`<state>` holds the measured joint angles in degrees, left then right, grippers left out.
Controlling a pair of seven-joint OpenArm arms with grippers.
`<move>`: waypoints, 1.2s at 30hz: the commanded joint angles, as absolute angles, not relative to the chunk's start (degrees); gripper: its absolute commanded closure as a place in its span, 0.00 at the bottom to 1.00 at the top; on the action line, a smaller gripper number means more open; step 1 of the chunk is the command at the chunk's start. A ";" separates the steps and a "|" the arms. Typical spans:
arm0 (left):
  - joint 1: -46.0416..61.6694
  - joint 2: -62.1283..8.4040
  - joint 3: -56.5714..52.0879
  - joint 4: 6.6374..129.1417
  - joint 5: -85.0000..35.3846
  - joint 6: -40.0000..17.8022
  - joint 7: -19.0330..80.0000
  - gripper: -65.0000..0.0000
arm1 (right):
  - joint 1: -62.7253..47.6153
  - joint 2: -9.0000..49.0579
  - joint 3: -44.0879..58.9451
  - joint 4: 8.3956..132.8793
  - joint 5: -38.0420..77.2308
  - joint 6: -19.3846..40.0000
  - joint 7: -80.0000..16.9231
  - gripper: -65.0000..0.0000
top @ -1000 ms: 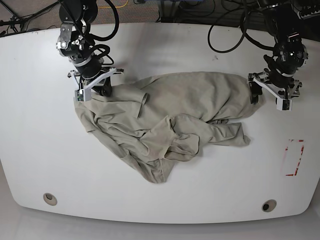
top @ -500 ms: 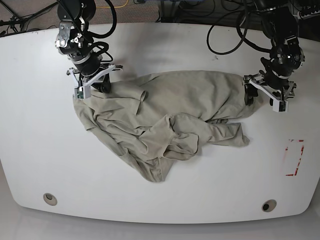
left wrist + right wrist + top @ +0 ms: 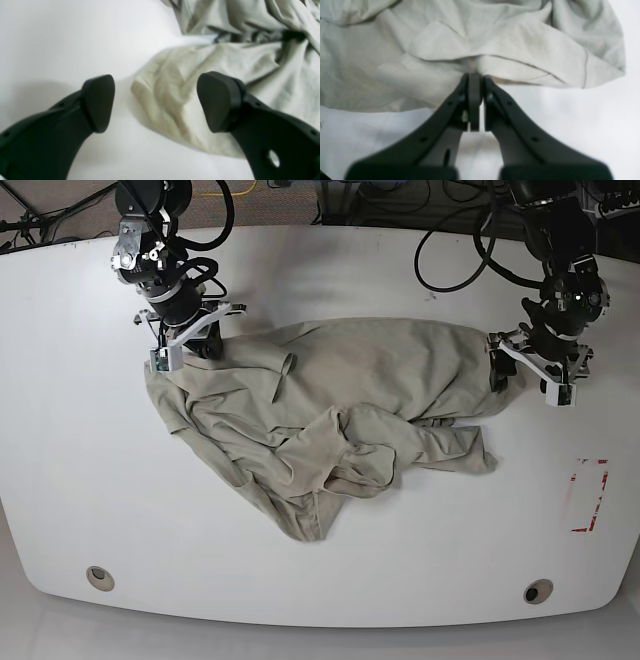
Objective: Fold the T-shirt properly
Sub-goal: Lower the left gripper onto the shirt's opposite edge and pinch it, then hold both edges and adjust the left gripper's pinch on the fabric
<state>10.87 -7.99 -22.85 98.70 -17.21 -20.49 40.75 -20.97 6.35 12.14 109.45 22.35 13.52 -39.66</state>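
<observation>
The khaki-beige T-shirt (image 3: 340, 410) lies crumpled across the middle of the white table (image 3: 100, 480). My right gripper (image 3: 183, 352), on the left of the base view, is shut on the shirt's far-left edge. The right wrist view shows its fingers (image 3: 492, 100) pinched together on a fold of the T-shirt (image 3: 495, 42). My left gripper (image 3: 517, 372) stands open at the shirt's right end. In the left wrist view a rounded lobe of the T-shirt (image 3: 170, 105) lies between the gripper's (image 3: 155, 102) spread fingers, the right pad (image 3: 217, 105) over the cloth.
A red-outlined rectangle (image 3: 588, 495) is marked near the table's right edge. Two round holes (image 3: 99, 577) (image 3: 538, 591) sit near the front edge. Black cables (image 3: 450, 250) trail along the back.
My right gripper has drawn the shirt's left corner a little toward the table's far edge. My left gripper has shifted slightly inward over the shirt's right end, still open.
</observation>
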 commanded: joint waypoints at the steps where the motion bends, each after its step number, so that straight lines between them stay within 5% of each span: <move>1: 10.56 -8.74 -23.23 100.49 -17.86 -20.79 39.69 0.21 | -20.69 6.72 12.37 110.77 22.92 13.88 -38.42 0.99; 13: 9.54 -8.66 -23.53 100.13 -17.26 -22.78 41.03 0.48 | -20.92 6.44 11.98 110.44 22.73 13.80 -38.87 1.00; 25: 9.85 -8.71 -22.93 100.82 -17.24 -28.95 41.29 0.18 | -20.93 6.62 11.66 110.75 22.73 14.06 -38.73 0.99; 36: 9.39 -8.73 -21.43 98.71 -16.92 -28.58 41.21 0.16 | -20.89 6.57 11.64 110.80 22.68 14.02 -38.82 1.00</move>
